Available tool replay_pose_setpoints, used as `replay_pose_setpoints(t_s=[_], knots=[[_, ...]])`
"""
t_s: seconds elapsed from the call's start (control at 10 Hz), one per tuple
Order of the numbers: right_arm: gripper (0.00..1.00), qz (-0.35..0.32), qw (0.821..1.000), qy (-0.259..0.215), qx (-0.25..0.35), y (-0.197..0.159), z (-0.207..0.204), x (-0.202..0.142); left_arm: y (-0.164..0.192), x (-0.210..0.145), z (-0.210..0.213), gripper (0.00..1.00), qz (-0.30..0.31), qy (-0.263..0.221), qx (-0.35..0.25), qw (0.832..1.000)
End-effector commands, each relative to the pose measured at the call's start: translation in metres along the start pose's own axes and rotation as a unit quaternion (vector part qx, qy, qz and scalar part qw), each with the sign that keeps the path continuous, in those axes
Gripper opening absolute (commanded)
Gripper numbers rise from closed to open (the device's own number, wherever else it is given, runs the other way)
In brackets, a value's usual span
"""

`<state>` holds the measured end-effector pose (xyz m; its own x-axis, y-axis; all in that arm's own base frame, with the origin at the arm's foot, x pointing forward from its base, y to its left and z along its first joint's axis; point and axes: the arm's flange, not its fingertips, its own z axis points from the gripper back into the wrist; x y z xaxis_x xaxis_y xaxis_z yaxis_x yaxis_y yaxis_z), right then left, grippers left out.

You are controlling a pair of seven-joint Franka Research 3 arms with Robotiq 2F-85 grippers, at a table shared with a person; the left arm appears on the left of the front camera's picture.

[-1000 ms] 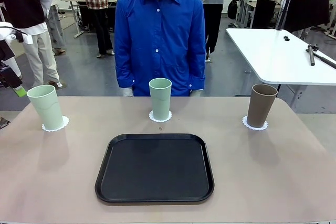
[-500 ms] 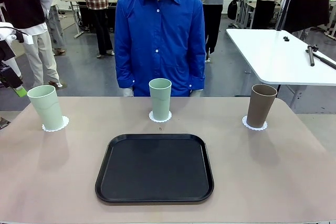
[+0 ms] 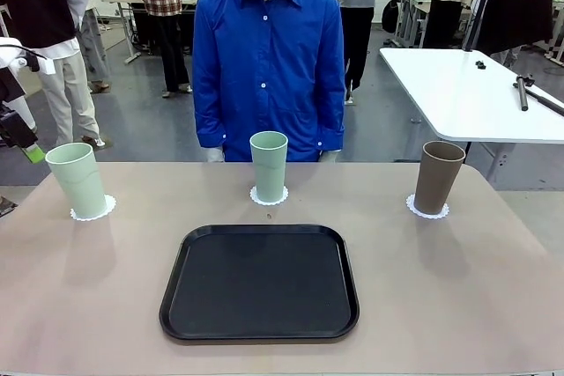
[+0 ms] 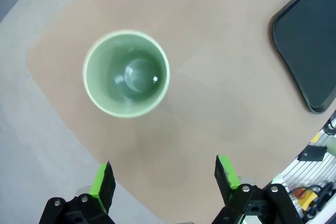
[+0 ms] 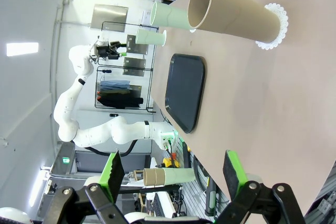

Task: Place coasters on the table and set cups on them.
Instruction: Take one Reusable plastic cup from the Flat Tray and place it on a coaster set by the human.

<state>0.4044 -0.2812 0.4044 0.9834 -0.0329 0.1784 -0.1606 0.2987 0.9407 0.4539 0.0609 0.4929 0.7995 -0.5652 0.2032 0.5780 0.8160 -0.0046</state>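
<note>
Front view: we see three cups on the table (image 3: pixel 493 288), each upright on its own coaster. The left mint cup (image 3: pixel 76 179) stands on a coaster (image 3: pixel 95 211) near the left edge, the middle mint cup (image 3: pixel 269 165) on a coaster (image 3: pixel 269 197) just beyond the tray (image 3: pixel 260 281), and the brown cup (image 3: pixel 437 176) on a coaster (image 3: pixel 427 210) at the right. A person in a blue shirt (image 3: pixel 268 63) stands at the far side.

Left wrist view: our left gripper (image 4: pixel 165 177) hangs above the table with its jaws spread wide and nothing between them. The left mint cup (image 4: pixel 126 73) sits below and ahead of the fingertips, apart from them; we look straight into it.

Right wrist view: our right gripper (image 5: pixel 173 170) is likewise wide open and empty. The brown cup (image 5: pixel 231 10) on its coaster (image 5: pixel 275 24) lies well ahead of the fingers, with the tray (image 5: pixel 184 90) and both mint cups beyond.
</note>
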Motion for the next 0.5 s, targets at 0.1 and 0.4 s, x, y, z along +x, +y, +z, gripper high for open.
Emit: replay_pose_setpoints(t_s=[0.1,0.4], knots=[[1.0,-0.002,1.0,-0.001,-0.002,0.0,0.0,0.001,-0.018,-0.04,-0.002,1.0,0.106,0.019,-0.01,0.994],[1.0,-0.002,1.0,-0.001,-0.002,0.0,0.0,0.001,-0.022,-0.072,-0.021,1.0,0.139,-0.011,-0.081,0.987]])
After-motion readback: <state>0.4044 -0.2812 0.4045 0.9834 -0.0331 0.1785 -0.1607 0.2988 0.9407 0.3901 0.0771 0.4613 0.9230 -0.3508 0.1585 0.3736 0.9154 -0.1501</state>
